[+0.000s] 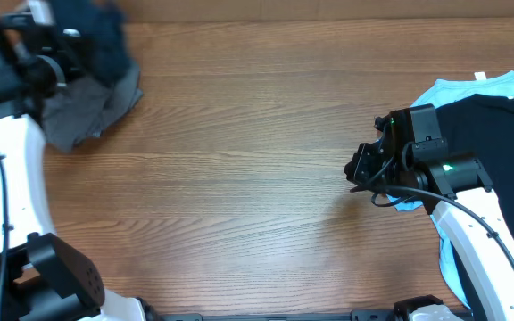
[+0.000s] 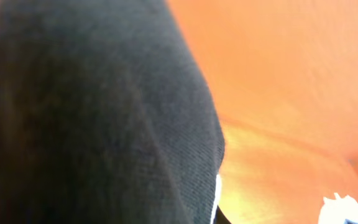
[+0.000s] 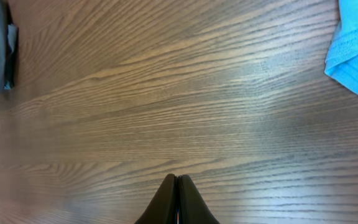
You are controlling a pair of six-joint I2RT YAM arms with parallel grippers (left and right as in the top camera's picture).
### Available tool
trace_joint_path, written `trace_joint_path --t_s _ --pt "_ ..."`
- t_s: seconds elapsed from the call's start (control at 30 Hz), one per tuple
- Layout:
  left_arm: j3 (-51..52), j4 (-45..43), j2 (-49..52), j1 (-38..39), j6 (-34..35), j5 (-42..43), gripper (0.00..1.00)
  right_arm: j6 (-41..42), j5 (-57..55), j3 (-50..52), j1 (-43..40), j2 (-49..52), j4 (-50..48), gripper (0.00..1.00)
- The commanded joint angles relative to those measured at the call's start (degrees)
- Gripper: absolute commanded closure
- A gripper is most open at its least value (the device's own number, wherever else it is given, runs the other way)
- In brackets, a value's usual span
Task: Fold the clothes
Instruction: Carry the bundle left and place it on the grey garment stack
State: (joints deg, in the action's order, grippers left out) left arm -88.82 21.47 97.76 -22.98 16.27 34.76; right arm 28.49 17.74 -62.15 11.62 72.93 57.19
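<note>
A navy garment [image 1: 105,36] hangs raised at the far left, above a grey garment [image 1: 83,111] that lies crumpled on the table. My left gripper [image 1: 71,46] sits at the navy garment and seems shut on it. Dark cloth [image 2: 92,118] covers the left half or so of the left wrist view and hides the fingers. My right gripper [image 1: 353,174] is shut and empty, well above bare wood [image 3: 178,180]. A black garment [image 1: 498,125] lies on a light blue garment [image 1: 471,89] at the right edge. A corner of the blue one shows in the right wrist view [image 3: 356,53].
The wooden table [image 1: 239,152] runs between the two piles. The right arm lies across the black garment. The left arm's base [image 1: 52,276] stands at the front left.
</note>
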Motion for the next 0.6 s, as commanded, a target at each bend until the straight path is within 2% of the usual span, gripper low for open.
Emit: trace_joint_path --t_s 0.0,0.13,0.27,0.3,0.33,0.4,0.47,0.57 --pt "-1.6 -3.5 2.7 -2.8 -1.5 -0.7 0.96 -0.2 0.0 -0.9 -0.2 -0.2 0.3 0.96" --pt "-1.6 -4.2 7.9 -5.8 -3.5 -2.3 0.96 -0.2 -0.1 -0.9 -0.2 -0.2 1.9 0.96" --pt "-1.6 -3.0 12.1 -9.2 -3.4 -1.9 0.85 -0.2 -0.3 -0.9 -0.2 -0.2 3.6 0.96" --pt "-1.6 -2.6 12.8 -10.0 -3.5 -2.0 0.78 -0.2 -0.8 -0.9 -0.2 -0.2 3.9 0.96" --pt "-1.6 -2.4 13.2 -10.6 -3.5 -1.9 0.82 -0.2 -1.1 -0.9 -0.2 -0.2 4.0 0.96" --pt "-1.6 -2.0 13.5 -11.8 -3.5 -0.6 0.96 -0.2 -1.2 -0.9 -0.2 -0.2 4.0 0.96" --pt "-1.8 -2.8 13.3 -12.5 -3.3 1.5 0.96 -0.2 -1.4 -0.9 -0.2 -0.2 4.0 0.96" --pt "-3.3 -5.6 13.0 -12.7 0.9 7.3 0.96 -0.2 -1.9 -0.9 -0.2 -0.2 4.1 0.96"
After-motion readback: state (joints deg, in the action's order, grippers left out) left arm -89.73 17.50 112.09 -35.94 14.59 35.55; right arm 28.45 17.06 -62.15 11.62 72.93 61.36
